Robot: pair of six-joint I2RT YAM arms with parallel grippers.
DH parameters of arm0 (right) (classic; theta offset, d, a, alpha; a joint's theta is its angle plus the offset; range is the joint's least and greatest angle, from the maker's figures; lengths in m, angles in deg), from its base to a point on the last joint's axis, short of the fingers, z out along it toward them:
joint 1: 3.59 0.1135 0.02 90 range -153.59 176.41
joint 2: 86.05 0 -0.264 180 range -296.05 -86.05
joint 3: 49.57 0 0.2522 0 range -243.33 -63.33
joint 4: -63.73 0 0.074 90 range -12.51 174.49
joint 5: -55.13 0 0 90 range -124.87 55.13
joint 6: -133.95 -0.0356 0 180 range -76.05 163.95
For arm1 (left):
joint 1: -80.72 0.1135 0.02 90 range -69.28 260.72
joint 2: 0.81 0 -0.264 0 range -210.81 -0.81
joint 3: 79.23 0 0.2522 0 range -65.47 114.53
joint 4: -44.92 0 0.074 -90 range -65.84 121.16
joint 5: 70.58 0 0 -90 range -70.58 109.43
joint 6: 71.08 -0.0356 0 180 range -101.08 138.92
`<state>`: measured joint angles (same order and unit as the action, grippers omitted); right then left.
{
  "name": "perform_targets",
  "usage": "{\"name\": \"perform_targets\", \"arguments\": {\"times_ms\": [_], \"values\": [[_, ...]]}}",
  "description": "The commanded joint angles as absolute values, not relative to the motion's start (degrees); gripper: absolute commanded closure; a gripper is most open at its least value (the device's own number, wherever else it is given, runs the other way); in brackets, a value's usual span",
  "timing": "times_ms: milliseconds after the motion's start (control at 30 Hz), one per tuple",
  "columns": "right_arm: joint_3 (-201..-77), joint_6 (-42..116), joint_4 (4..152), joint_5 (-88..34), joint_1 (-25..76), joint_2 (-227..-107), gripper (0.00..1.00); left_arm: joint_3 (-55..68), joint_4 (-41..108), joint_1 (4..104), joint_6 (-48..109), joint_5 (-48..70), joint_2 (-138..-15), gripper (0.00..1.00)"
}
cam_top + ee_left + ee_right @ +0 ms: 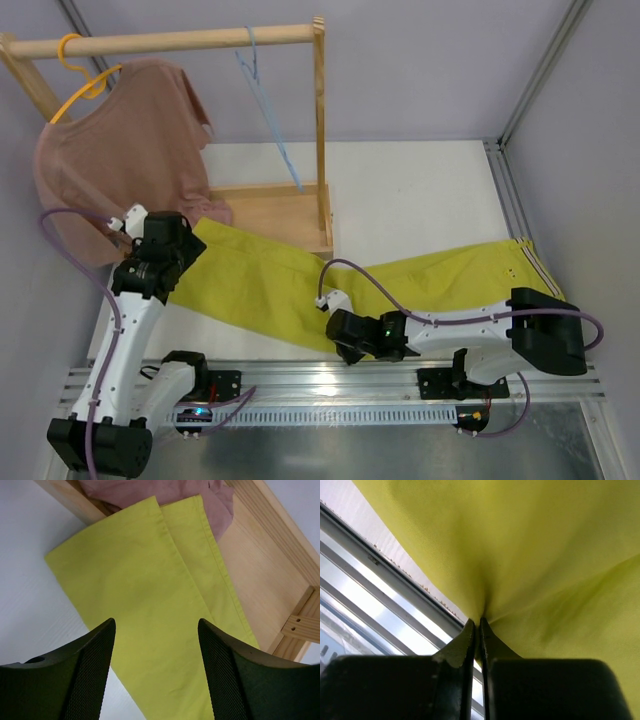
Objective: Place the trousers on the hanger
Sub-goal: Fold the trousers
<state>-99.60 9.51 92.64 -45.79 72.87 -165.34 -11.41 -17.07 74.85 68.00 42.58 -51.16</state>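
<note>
The yellow-green trousers [300, 285] lie flat across the white table, leg ends by the rack base at left, striped waistband at far right. The light-blue hanger [265, 95] hangs from the wooden rail, empty. My left gripper [185, 255] is open and hovers over the leg ends [145, 590], its fingers [95, 670] apart and holding nothing. My right gripper [340, 340] is shut on the trousers' near edge; in the right wrist view its fingertips [469, 635] pinch a fold of yellow cloth [530, 570].
A wooden rack [320, 130] stands at the back with a base board [270, 580]. A dusty-pink T-shirt [120, 150] hangs on a yellow hanger [85, 85] at left, its hem touching the leg ends. A metal rail [340, 385] runs along the near edge.
</note>
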Motion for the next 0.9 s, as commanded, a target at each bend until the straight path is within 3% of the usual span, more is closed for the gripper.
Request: {"name": "perform_targets", "arguments": {"times_ms": [0,33,167,267,400,867], "values": [[-97.6,4.84,98.22,-44.27,73.84,-162.53,0.91,-12.82,-14.64,75.01,69.01,39.65,-53.1,0.32],[-97.78,4.4,99.71,-45.58,73.84,-161.65,0.76,-12.91,-13.85,75.09,69.01,38.94,-54.32,0.32],[-103.11,5.88,103.76,-48.39,73.66,-153.83,0.54,-12.39,-12.97,75.09,69.63,40.16,-58.19,0.29],[-108.39,8.78,106.13,-49.45,72.78,-150.31,0.45,-10.98,-11.65,75.36,69.1,40.96,-61.0,0.27],[-111.22,10.55,106.67,-50.16,72.43,-149.77,0.41,-8.7,-8.48,75.53,67.78,38.76,-65.75,0.26],[-107.1,9.84,104.64,-52.27,72.34,-141.34,0.41,-3.95,-3.73,75.53,71.65,37.62,-83.68,0.27]]}}
